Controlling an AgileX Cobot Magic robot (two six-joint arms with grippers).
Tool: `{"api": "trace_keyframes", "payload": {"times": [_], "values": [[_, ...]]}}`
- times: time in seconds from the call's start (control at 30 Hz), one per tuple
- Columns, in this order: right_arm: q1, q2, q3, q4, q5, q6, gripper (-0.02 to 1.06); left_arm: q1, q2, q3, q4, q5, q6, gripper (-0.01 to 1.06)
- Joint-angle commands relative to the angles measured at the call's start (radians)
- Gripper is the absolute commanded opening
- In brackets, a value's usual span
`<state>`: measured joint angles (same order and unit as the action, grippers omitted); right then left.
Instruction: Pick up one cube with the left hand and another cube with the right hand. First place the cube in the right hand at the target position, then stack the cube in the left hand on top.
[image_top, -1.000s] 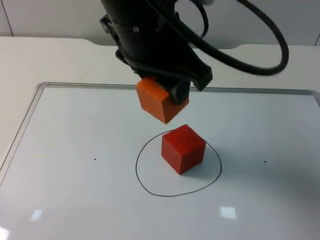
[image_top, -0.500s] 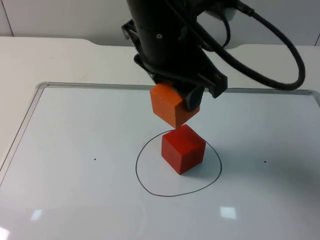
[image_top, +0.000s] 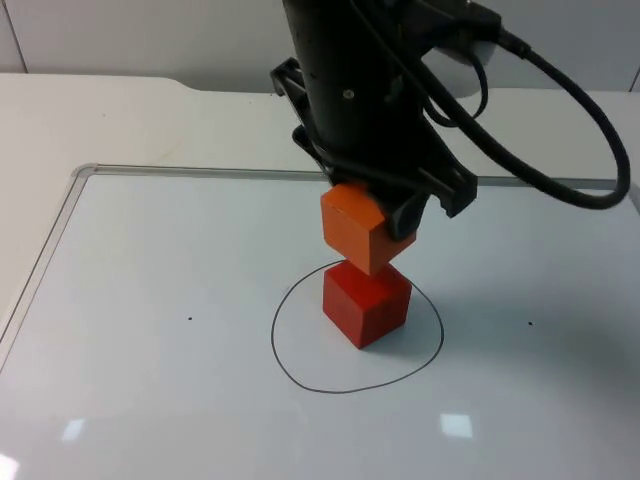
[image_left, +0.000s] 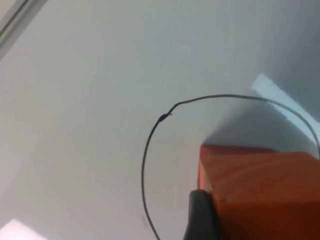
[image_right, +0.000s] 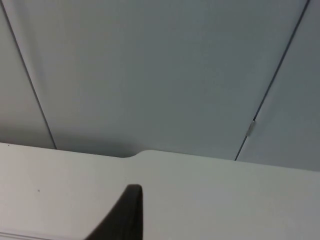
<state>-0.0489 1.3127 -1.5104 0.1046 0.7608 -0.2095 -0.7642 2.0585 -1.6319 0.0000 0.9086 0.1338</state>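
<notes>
Cubes first, though beginning with the biggest thing: white table (image_top: 150, 300) carrying a hand-drawn black circle (image_top: 283, 355), also showing in the left wrist view (image_left: 145, 165). Sitting inside that circle, toward its far side, red cube (image_top: 366, 302). Hanging directly above it, orange cube (image_top: 360, 228), with its lower corner at or just over the red cube's top face; contact impossible to confirm. Gripping the orange cube, left pincer (image_top: 385, 205), closed on its sides, with one black fingertip (image_left: 200, 215) pressing against the orange cube's face (image_left: 265, 195) in the left wrist view. Waiting away from the circle, right pincer (image_right: 122, 212), facing the grey partition wall (image_right: 150, 70); finger opening impossible to tell.
</notes>
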Motion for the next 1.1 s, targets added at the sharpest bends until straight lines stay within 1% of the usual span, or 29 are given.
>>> {"api": "trace_keyframes", "payload": {"times": [0.0, 0.1, 0.33, 0.53, 0.6, 0.87, 0.93, 1.0, 1.07], "values": [[-0.001, 0.006, -0.006, 0.005, -0.016, 0.0, 1.05, -0.019, 0.006, -0.007, 0.012, -0.001, -0.017, 0.0], [-0.001, 0.006, -0.006, 0.005, -0.016, 0.0, 1.05, -0.032, 0.028, -0.007, 0.016, 0.009, -0.021, 0.0], [-0.001, 0.006, -0.006, 0.005, -0.016, 0.0, 1.05, -0.032, 0.035, -0.007, 0.053, 0.007, -0.037, 0.0], [-0.001, 0.006, -0.006, 0.005, -0.016, 0.0, 1.05, -0.032, 0.035, -0.007, 0.054, 0.018, -0.037, 0.0], [-0.001, 0.006, -0.006, 0.005, -0.016, 0.0, 1.05, -0.032, 0.036, -0.007, 0.054, 0.029, -0.025, 0.0], [-0.001, 0.006, -0.006, 0.005, -0.016, 0.0, 1.05, -0.032, 0.036, -0.007, 0.026, 0.022, 0.01, 0.0], [-0.001, 0.006, -0.006, 0.005, -0.016, 0.0, 1.05, -0.032, 0.036, -0.007, 0.026, 0.015, 0.01, 0.01], [-0.001, 0.006, -0.006, 0.005, -0.016, 0.0, 1.05, -0.032, 0.036, -0.007, 0.026, 0.013, 0.012, 0.05], [-0.001, 0.006, -0.006, 0.005, -0.016, 0.0, 1.05, -0.032, 0.036, -0.007, 0.012, 0.011, 0.02, 0.15]]}}
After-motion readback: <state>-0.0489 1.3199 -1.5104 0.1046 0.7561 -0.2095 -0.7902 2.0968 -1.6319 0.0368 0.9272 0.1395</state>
